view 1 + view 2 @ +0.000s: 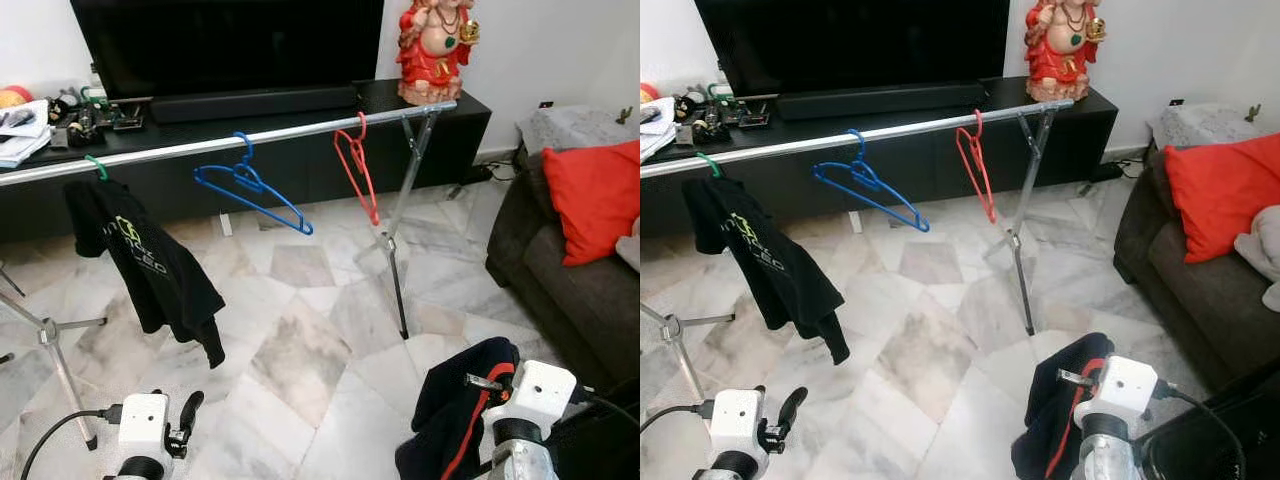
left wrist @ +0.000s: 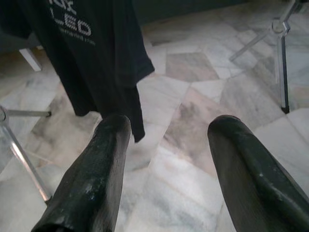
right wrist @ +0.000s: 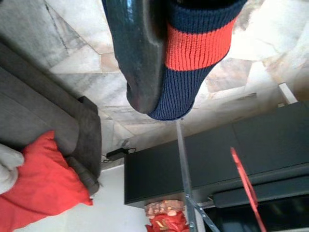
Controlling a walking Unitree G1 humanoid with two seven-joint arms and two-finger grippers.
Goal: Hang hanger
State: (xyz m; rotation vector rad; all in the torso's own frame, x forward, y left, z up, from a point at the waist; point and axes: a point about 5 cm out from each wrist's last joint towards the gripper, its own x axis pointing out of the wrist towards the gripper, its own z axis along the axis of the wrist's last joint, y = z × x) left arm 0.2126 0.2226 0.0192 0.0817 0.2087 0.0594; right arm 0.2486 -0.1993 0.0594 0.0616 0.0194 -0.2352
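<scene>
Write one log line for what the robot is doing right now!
right end effector: shut on navy-red garment | left end effector: open, idle | rail: blue hanger, red hanger, black shirt

The left gripper (image 2: 166, 145) sits low with its two black fingers (image 2: 91, 188) spread wide apart and nothing between them. The right gripper (image 3: 159, 58) is low too, on the other side. Its finger (image 3: 137, 53) presses tight against a dark blue and red knitted garment (image 1: 455, 405) it holds

You have a navy knit garment with red stripe (image 1: 455, 410) bunched low, clamped in the right gripper (image 3: 154, 58).
</scene>
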